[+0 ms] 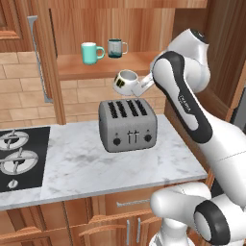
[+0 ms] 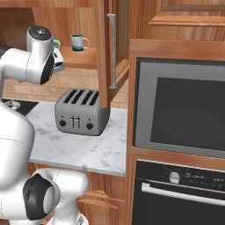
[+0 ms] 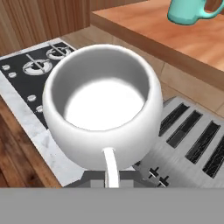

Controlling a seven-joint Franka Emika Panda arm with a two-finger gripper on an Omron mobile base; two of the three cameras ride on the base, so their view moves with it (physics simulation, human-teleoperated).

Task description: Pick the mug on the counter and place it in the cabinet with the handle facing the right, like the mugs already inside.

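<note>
While the gripper holds the white mug by its handle, jaws pinched narrow, above the toaster and below the cabinet shelf front edge, it could strike that edge or slip.

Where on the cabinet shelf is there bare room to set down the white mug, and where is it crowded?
The shelf is bare right of the grey-and-teal mug, and along its front edge. The back left is crowded, holding the teal mug. The white mug hangs above the toaster.
</note>
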